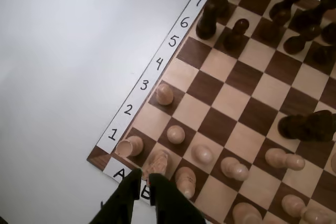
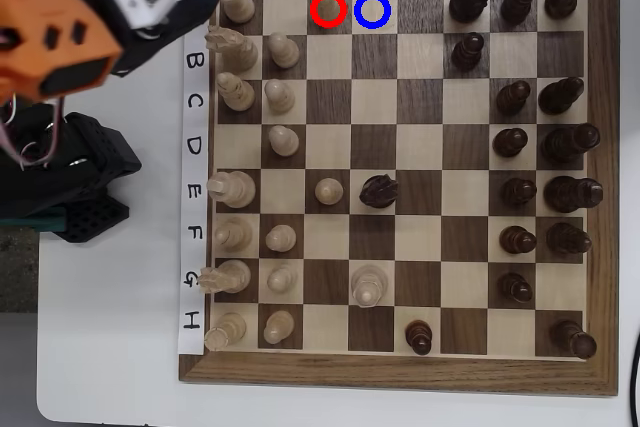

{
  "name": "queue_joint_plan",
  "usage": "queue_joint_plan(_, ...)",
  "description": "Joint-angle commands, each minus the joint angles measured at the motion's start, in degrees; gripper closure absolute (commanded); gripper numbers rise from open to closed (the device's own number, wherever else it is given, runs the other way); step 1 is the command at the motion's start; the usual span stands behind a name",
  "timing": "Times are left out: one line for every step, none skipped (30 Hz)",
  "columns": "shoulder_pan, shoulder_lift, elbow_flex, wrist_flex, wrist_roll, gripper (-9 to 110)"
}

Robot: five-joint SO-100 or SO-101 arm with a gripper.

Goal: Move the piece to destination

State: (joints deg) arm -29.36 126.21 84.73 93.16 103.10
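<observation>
Sitting on A3, piece well apart from claw.

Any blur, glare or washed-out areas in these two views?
Wrist view: soft overall, the table washed out near-white, the gripper a dark, detail-less shape. Overhead view: board sharp and evenly lit, the orange arm near the lens blurred.

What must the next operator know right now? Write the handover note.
Gripper: at the A1/B1 corner of the board, holding nothing; jaws close together, open or shut unclear.
Pawn: standing on the dark red-ringed square, not gripped.
Blue-ringed square: empty, immediately right of the pawn in the overhead view.
Done: nothing.
Left: reach the pawn, grasp it, set it in the blue ring.
</observation>
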Motion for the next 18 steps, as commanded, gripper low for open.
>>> queue_joint_plan(-0.3, -1.1, -0.1, 2.0, -2.6, 101)
queue_joint_plan(-0.3, -1.8, -0.4, 3.2, -7.6, 101)
queue_joint_plan(-0.4, -2.6, -1.0, 4.5, -13.2, 101)
queue_joint_plan(-0.1, -3.3, -1.3, 5.5, -16.2, 101)
queue_joint_plan(0.9, -3.7, -1.3, 5.5, -17.4, 101)
queue_joint_plan(1.9, -4.1, -1.5, 5.4, -17.0, 101)
queue_joint_plan(3.0, -4.5, -1.7, 5.4, -15.2, 101)
queue_joint_plan(4.0, -4.9, -1.8, 5.2, -13.2, 101)
queue_joint_plan(5.1, -5.4, -1.9, 4.6, -11.3, 101)
queue_joint_plan(5.9, -5.7, -1.8, 4.0, -9.7, 100)
queue_joint_plan(6.6, -6.2, -1.5, 3.3, -8.3, 100)
queue_joint_plan(7.1, -6.9, -1.3, 3.0, -6.9, 100)
queue_joint_plan(7.6, -7.6, -1.2, 2.8, -5.9, 100)
queue_joint_plan(7.6, -8.3, -1.1, 2.6, -5.3, 100)
queue_joint_plan(7.6, -8.9, -0.8, 2.5, -5.2, 100)
queue_joint_plan(7.5, -9.3, -0.3, 2.2, -5.1, 99)
queue_joint_plan(7.1, -9.7, 0.6, 1.7, -5.4, 99)
queue_joint_plan(6.7, -9.8, 1.7, 1.0, -5.6, 98)
